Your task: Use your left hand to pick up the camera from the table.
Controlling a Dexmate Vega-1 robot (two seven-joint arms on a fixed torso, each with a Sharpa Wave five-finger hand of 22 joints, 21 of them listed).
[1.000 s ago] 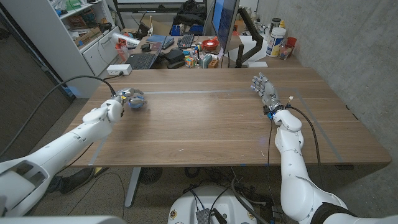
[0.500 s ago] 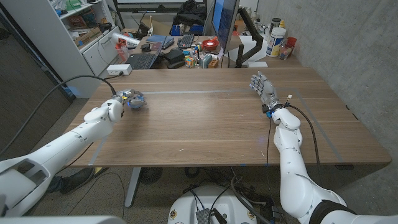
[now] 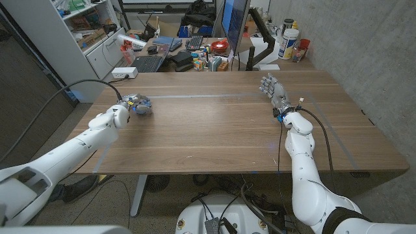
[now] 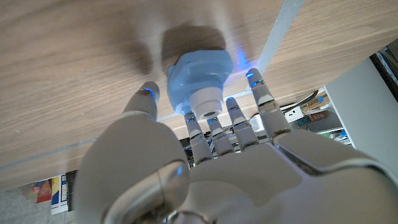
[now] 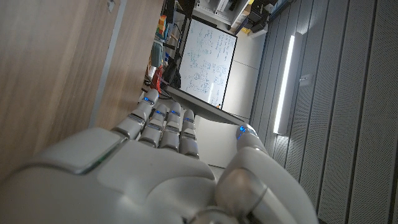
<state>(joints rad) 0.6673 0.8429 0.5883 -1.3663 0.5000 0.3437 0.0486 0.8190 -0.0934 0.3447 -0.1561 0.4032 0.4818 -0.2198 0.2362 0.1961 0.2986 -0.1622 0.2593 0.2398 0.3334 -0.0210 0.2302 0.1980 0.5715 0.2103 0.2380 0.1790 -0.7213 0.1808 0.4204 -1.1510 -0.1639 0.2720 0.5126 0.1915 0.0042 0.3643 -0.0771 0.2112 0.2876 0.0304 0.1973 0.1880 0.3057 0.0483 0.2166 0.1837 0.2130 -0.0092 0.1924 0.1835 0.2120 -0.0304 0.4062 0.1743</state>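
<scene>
On the left side of the wooden table (image 3: 214,123), seen from the head camera, the left hand (image 3: 134,104) sits at the small blue-grey camera (image 3: 142,106), with its fingers about the object. From this height it is hard to tell whether the camera stands on the wood or is raised off it. A pale tape line (image 3: 195,96) runs across the table just beyond the camera. Well apart, on the right side of the table, the right hand (image 3: 273,90) is held with its fingers apart and holds nothing; a black cable runs along its forearm. Behind the far edge of the table is a cluttered desk with a laptop (image 3: 149,62) and a white shelf unit (image 3: 84,32).

Looking along the palm of the left hand (image 4: 205,162), the left wrist camera shows the pale blue camera (image 4: 200,87), lens barrel toward the palm, with a dark shadow on the wood around it. One finger lies along one side of the body and the other fingertips (image 4: 257,79) reach along the other side, so the hand closes loosely around it.

Over the palm of the right hand (image 5: 155,168), its fingers (image 5: 163,121) extend side by side beside the table surface, gripping nothing, with a whiteboard (image 5: 205,68) beyond.
</scene>
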